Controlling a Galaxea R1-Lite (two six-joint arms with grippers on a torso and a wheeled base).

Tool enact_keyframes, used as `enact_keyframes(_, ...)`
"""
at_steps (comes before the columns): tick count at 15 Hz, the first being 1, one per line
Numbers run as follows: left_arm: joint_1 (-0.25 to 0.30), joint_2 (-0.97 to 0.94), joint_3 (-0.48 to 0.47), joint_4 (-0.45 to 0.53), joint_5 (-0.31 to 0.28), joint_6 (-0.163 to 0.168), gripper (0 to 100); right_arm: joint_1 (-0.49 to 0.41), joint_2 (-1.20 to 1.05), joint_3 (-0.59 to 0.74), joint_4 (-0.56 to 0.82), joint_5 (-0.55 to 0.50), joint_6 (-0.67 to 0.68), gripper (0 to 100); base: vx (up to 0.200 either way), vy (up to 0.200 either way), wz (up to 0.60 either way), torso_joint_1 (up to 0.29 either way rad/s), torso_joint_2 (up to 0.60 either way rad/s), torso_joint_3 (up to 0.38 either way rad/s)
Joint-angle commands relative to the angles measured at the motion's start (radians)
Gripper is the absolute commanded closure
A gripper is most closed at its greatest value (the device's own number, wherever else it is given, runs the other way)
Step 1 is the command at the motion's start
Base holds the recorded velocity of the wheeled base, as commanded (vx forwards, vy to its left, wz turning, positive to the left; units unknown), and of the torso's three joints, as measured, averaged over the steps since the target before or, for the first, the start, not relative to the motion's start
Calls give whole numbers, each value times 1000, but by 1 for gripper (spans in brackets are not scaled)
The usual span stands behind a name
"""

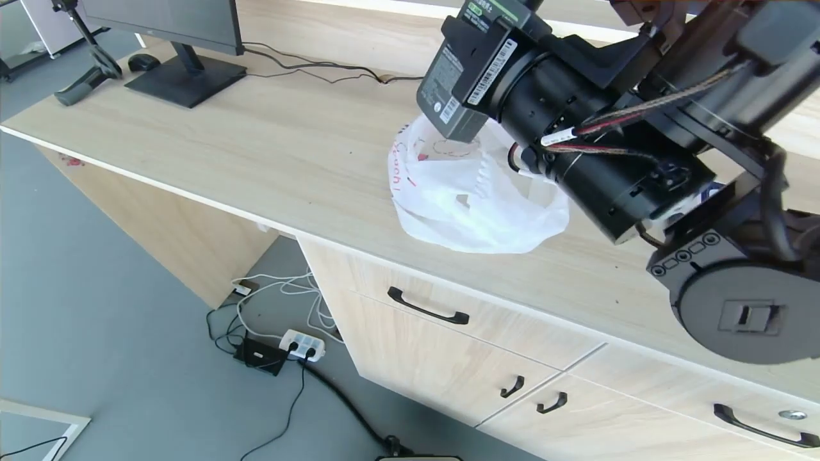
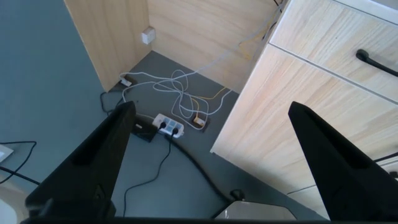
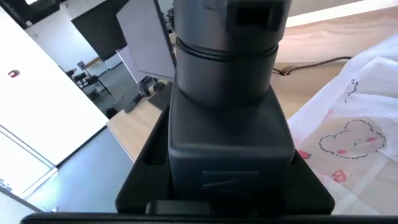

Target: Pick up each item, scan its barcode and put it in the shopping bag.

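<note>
Because the bag [image 1: 474,198] lies slumped on the tabletop [image 1: 288,147] near its front edge, the right arm [image 1: 576,141] is plainly the nearer one. It reaches over the bag from the tabletop's right end, and the dark labelled box [image 1: 458,77] at its tip hangs just above the bag's far side. That arm's tool grips the box. The left tool [image 2: 211,106] is spread wide and empty, off the tabletop, high over the floor [image 2: 50,74] before the cabinet [image 2: 323,81]. Any drop into the bag likely falls to the right arm.
</note>
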Motion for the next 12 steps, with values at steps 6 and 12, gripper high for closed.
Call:
enact_keyframes(6, 0, 0, 0, -1, 1, 0, 0, -211, 190, -119, 49, 145, 199, 100, 0, 0, 0, 0, 0, 0)
enact_keyframes(12, 0, 0, 0, -1, 1, 0, 0, -288, 261, -229, 143, 236, 267, 100, 0, 0, 0, 0, 0, 0)
